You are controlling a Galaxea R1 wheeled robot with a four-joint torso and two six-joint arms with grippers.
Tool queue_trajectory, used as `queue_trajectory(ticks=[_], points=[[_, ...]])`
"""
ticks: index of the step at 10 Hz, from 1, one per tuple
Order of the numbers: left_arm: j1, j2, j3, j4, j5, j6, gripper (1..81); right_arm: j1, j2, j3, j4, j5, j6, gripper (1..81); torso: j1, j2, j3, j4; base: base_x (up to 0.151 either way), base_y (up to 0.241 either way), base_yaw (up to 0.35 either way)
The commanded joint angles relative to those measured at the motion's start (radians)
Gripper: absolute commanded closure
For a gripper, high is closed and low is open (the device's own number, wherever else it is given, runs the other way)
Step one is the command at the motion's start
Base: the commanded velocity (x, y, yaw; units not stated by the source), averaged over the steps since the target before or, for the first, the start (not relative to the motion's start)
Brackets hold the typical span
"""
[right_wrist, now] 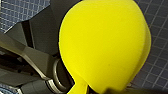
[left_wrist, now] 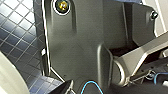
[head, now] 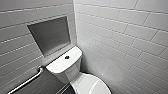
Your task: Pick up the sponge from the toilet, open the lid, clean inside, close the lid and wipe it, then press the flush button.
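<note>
The white toilet stands in the corner in the head view, with its tank against the left wall. The small dark flush button sits in the middle of the flat tank top. The glossy oval lid lies down over the bowl at the lower edge. In the right wrist view the bright yellow sponge bulges large above dark floor tiles. My right gripper is shut on the sponge, pinching its narrow end. My left gripper stands open with nothing in it.
A metal grab bar runs along the left wall beside the tank. A recessed niche sits above the tank. White tiled walls meet in the corner. Dark small-tiled floor and a white curved surface appear in the left wrist view.
</note>
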Motion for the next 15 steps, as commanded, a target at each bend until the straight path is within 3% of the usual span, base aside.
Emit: queue_trajectory(ticks=[1,3,4,5,8,10,11,12,13,14,15], points=[[0.084,0.197,-0.334,-0.009,-0.034,0.023,1.0,-0.004,-0.042,0.042,0.003,-0.069,0.006,81.1,0.0,0.0,0.0,0.0,0.0,0.0,0.0],[0.11,0.235,-0.381,-0.069,-0.03,0.031,1.0,-0.001,-0.068,0.079,0.004,-0.069,0.007,81.1,0.0,0.0,0.0,0.0,0.0,0.0,0.0],[0.133,0.251,-0.383,-0.143,-0.017,0.126,1.0,-0.001,-0.065,0.077,0.001,-0.072,0.007,81.1,0.0,0.0,0.0,0.0,0.0,0.0,0.0],[0.156,0.278,-0.4,-0.327,0.045,0.355,1.0,0.0,-0.065,0.08,-0.001,-0.073,0.006,81.1,0.0,0.0,0.0,0.0,0.0,0.0,0.0],[0.199,0.326,-0.403,-1.005,0.174,1.005,1.0,0.007,-0.057,0.083,-0.007,-0.104,0.006,81.1,0.0,0.0,0.0,0.0,0.0,0.0,0.0],[0.206,0.335,-0.397,-1.322,0.181,1.336,1.0,0.005,-0.051,0.092,0.01,-0.099,0.007,81.1,-0.001,0.0,0.0,0.0,0.0,0.0,0.0],[0.205,0.332,-0.394,-1.433,0.181,1.46,1.0,0.0,-0.048,0.1,0.021,-0.093,0.007,81.1,-0.001,0.0,0.0,0.0,0.0,0.0,0.0],[0.204,0.328,-0.371,-1.51,0.199,1.555,1.0,-0.012,-0.03,0.1,0.071,-0.09,-0.026,81.1,-0.002,0.0,0.0,0.0,0.0,0.0,0.0],[0.198,0.32,-0.342,-1.536,0.227,1.597,1.0,-0.019,-0.014,0.071,0.11,-0.089,-0.072,81.1,-0.002,0.0,0.0,0.0,0.0,0.0,0.0],[0.193,0.296,-0.293,-1.605,0.231,1.679,1.0,-0.021,0.025,0.013,0.184,-0.073,-0.138,81.1,-0.002,0.0,0.001,0.0,0.0,0.0,0.0],[0.19,0.265,-0.239,-1.704,0.23,1.794,1.0,-0.018,0.044,-0.033,0.205,-0.069,-0.156,81.1,-0.002,0.0,0.001,0.0,0.0,0.0,0.0]])
